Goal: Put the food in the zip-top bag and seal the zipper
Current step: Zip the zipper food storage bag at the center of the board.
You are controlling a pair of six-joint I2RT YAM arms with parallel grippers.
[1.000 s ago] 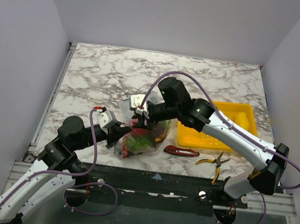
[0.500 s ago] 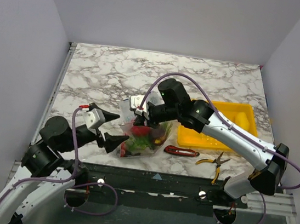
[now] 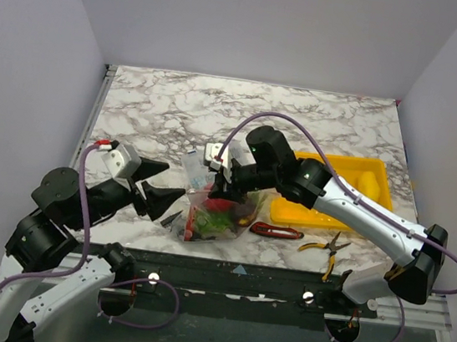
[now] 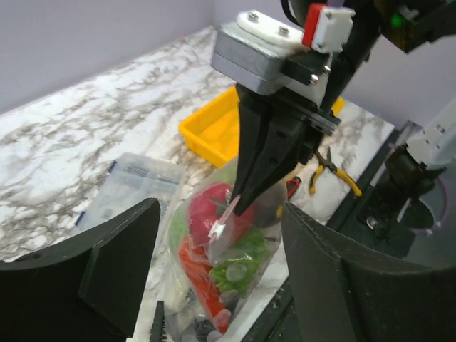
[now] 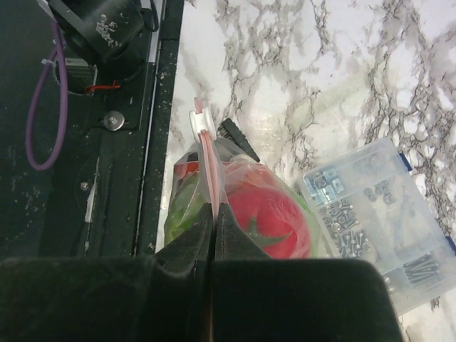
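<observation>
The zip-top bag (image 3: pixel 218 216) stands near the table's front edge, its clear plastic bulging with the food: a red tomato (image 5: pixel 267 217), green pieces (image 4: pixel 242 263) and a red chili (image 4: pixel 203 285). My right gripper (image 3: pixel 224 189) comes down from above and is shut on the pinkish zipper (image 5: pixel 208 167), which runs out from between its jaws (image 5: pixel 215 210) to a white slider (image 5: pixel 201 122). My left gripper (image 3: pixel 172 180) hangs open to the left of the bag, apart from it, with nothing between its fingers (image 4: pixel 219 214).
A clear compartment box (image 3: pixel 197 167) of small parts lies just behind the bag. The yellow tray (image 3: pixel 339 160) sits to the right, with a red-handled knife (image 3: pixel 275 230) and yellow-handled pliers (image 3: pixel 324 247) in front of it. A small black ridged piece (image 3: pixel 173 217) lies left of the bag.
My left gripper let go of the bag, opened and pulled back to the left. My right gripper closed on the zipper strip and holds the bag top up.
</observation>
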